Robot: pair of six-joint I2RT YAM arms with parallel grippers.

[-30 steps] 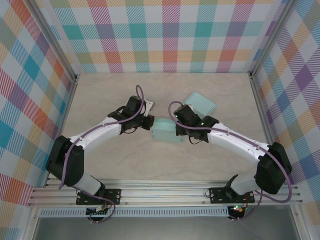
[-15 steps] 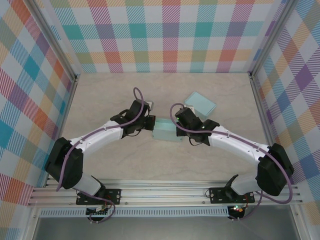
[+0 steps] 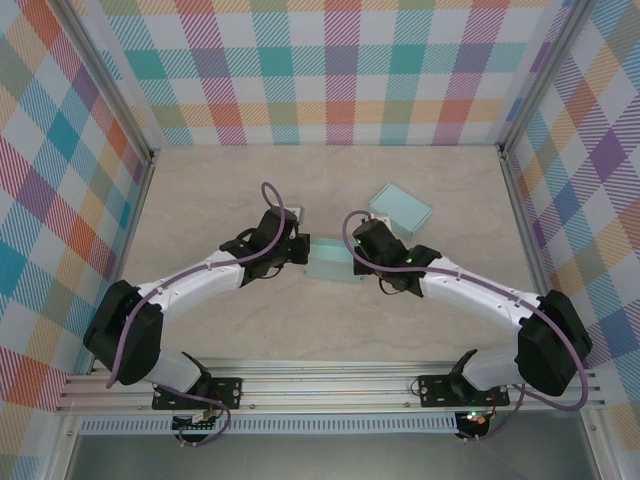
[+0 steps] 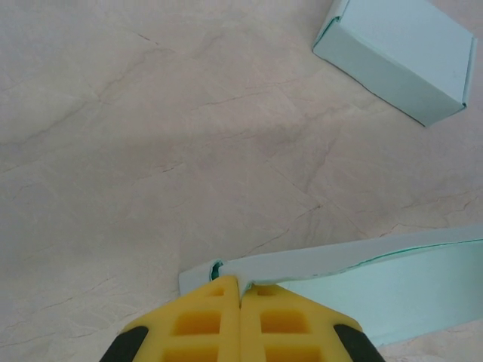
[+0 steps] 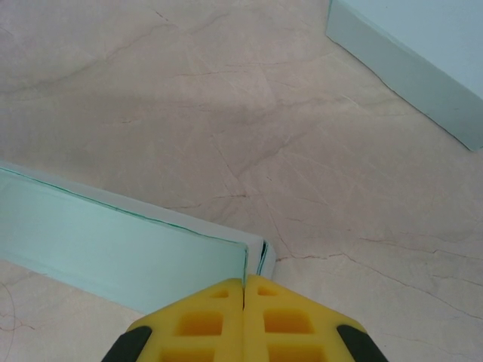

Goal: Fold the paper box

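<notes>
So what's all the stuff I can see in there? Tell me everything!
half-folded box: one, pale green, middle of the table between the two grippers
finished box: one, pale green, farther back and to the right, apart from the first
table: one, beige with marble-like veins, under everything
walls: three, many-coloured check pattern, at the back and both sides
metal rail: one, silver, along the near edge
arms: two, white with black joints, left arm and right arm reaching in from the rail
left gripper: one, yellow fingers, shut on the half-folded box's left edge, it seems
right gripper: one, yellow fingers, shut on its right corner, it seems
</notes>
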